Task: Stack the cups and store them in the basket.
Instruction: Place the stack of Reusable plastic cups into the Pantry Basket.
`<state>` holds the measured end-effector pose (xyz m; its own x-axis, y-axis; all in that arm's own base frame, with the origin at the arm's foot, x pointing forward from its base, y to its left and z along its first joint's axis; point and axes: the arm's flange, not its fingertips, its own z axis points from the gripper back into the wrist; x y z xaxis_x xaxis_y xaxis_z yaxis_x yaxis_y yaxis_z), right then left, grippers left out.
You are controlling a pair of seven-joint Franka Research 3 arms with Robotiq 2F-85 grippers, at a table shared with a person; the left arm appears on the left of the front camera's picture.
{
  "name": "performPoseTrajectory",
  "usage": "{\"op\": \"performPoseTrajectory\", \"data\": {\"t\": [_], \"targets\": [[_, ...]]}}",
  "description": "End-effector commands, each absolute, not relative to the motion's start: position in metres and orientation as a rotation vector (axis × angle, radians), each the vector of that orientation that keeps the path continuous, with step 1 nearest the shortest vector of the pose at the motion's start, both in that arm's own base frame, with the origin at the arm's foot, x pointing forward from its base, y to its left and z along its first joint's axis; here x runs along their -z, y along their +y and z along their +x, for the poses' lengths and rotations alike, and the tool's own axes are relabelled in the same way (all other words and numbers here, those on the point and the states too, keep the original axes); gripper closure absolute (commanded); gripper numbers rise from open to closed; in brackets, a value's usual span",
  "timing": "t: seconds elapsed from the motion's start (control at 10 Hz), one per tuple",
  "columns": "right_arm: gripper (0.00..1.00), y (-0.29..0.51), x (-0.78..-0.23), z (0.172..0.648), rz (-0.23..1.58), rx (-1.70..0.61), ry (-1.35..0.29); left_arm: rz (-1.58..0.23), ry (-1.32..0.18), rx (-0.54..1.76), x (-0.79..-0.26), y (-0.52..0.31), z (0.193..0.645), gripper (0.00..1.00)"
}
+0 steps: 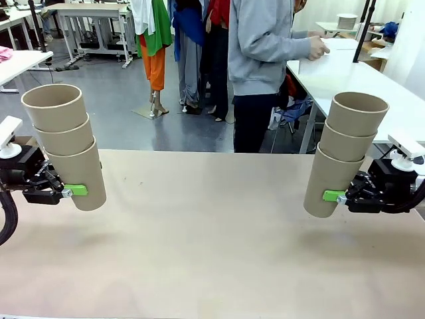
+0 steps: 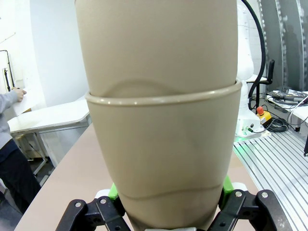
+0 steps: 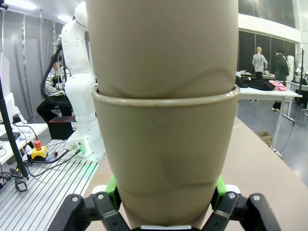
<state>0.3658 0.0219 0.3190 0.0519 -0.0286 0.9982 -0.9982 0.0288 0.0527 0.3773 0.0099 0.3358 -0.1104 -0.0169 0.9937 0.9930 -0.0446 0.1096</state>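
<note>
Two stacks of tan paper cups hang above the table, each of three nested cups. At the left edge of the front view my left gripper (image 1: 78,191) is shut on the bottom cup of the left stack (image 1: 66,143), which leans slightly left. At the right my right gripper (image 1: 330,195) is shut on the bottom cup of the right stack (image 1: 345,153), leaning right. Close up, the left stack (image 2: 163,120) sits between green pads (image 2: 114,191), and the right stack (image 3: 163,125) between its green pads (image 3: 111,188). The basket is out of view.
The beige table (image 1: 212,246) spreads wide between the two arms. A person (image 1: 262,66) stands beyond the far edge, turned toward a white table (image 1: 358,80) at the back right.
</note>
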Motion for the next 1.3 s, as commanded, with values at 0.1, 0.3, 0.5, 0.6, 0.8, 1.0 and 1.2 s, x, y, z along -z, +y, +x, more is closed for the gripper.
{"op": "performPoseTrajectory", "data": {"t": [0.1,0.3,0.5,0.6,0.8,1.0,1.2], "targets": [[0.16,0.0215,-0.3231,0.3666,1.228,-1.141,-1.216,-1.178,-1.264,1.339,-0.3384,0.0084,0.3757,0.16],[0.16,0.0215,-0.3231,0.3666,1.228,-1.141,-1.216,-1.178,-1.264,1.339,-0.3384,0.0084,0.3757,0.16],[0.16,0.0215,-0.3231,0.3666,1.228,-1.141,-1.216,-1.178,-1.264,1.339,-0.3384,0.0084,0.3757,0.16],[0.16,0.0215,-0.3231,0.3666,1.228,-1.141,-1.216,-1.178,-1.264,1.339,-0.3384,0.0084,0.3757,0.16],[0.16,0.0215,-0.3231,0.3666,1.228,-1.141,-1.216,-1.178,-1.264,1.339,-0.3384,0.0084,0.3757,0.16],[0.16,0.0215,-0.3231,0.3666,1.228,-1.141,-1.216,-1.178,-1.264,1.339,-0.3384,0.0084,0.3757,0.16],[0.16,0.0215,-0.3231,0.3666,1.228,-1.141,-1.216,-1.178,-1.264,1.339,-0.3384,0.0084,0.3757,0.16]]}}
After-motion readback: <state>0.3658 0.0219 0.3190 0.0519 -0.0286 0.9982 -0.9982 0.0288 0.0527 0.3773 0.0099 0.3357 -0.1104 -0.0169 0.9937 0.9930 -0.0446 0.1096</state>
